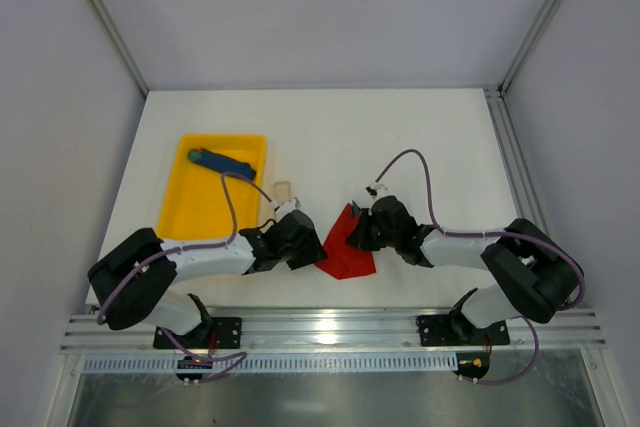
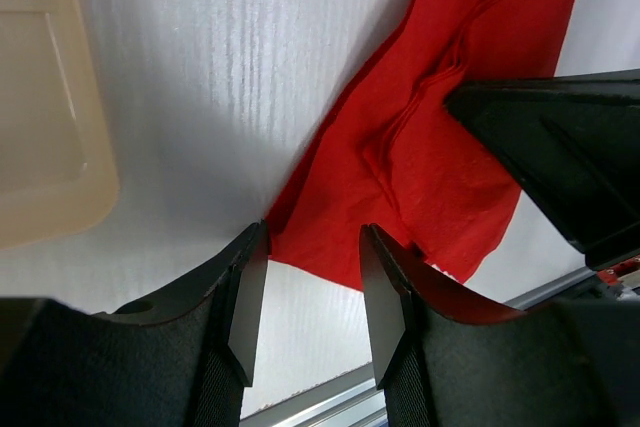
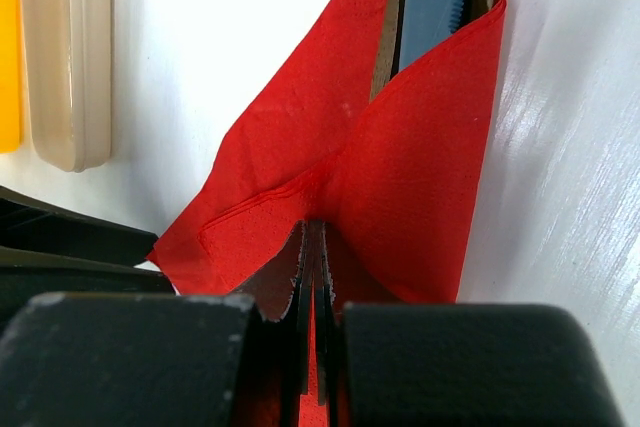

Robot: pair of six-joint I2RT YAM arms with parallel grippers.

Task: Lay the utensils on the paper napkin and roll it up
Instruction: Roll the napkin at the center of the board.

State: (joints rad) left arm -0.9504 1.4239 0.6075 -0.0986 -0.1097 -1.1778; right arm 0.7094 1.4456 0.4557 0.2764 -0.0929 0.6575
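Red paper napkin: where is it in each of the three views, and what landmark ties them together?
Top external: napkin low centre, between left claw and right claw.
Left wrist: napkin runs from upper right down to the fingertips.
Right wrist: napkin fills the centre, pinched in the right claw.
Shared landmark: beige object left of the napkin in all three.

Bright even overhead light, glare streaks on table [image 3: 570,177], wrist-cam fg blurry.
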